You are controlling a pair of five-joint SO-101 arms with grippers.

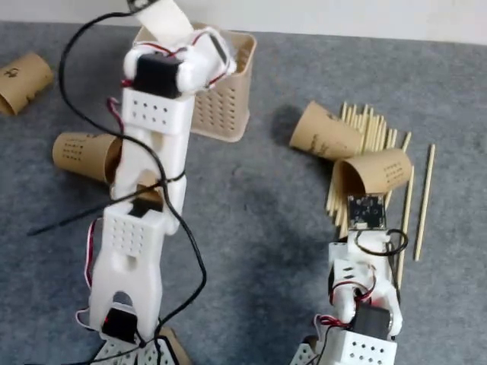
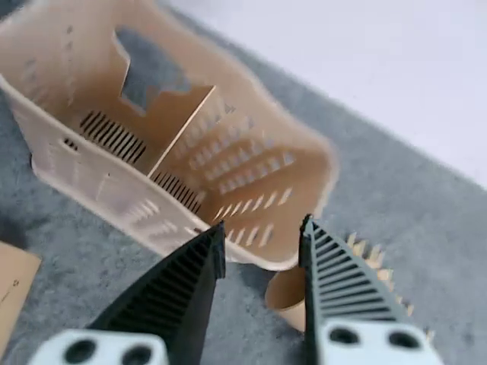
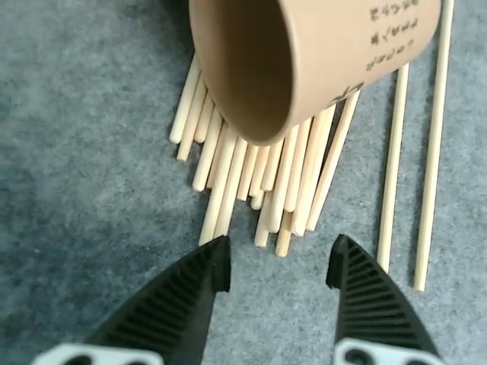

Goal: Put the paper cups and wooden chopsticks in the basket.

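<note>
Right claw [image 3: 280,251] hangs with its jaws apart and empty, just short of the wooden chopsticks [image 3: 251,175], a paper cup [image 3: 319,61] lying on its side across the bundle, about three o'clock on the bench [image 1: 259,198]. I'd call this the pick-up step: the next move wants the left claw to close on the basket's rim and shift it, while the right stays still. Left claw [image 2: 262,239], spread and carrying nothing, hovers over the basket [image 2: 251,160] at eleven o'clock. That arm covers much of the basket, so its contents are hard to judge; a second cup [image 1: 23,80] at ten o'clock is cut by the edge.
</note>
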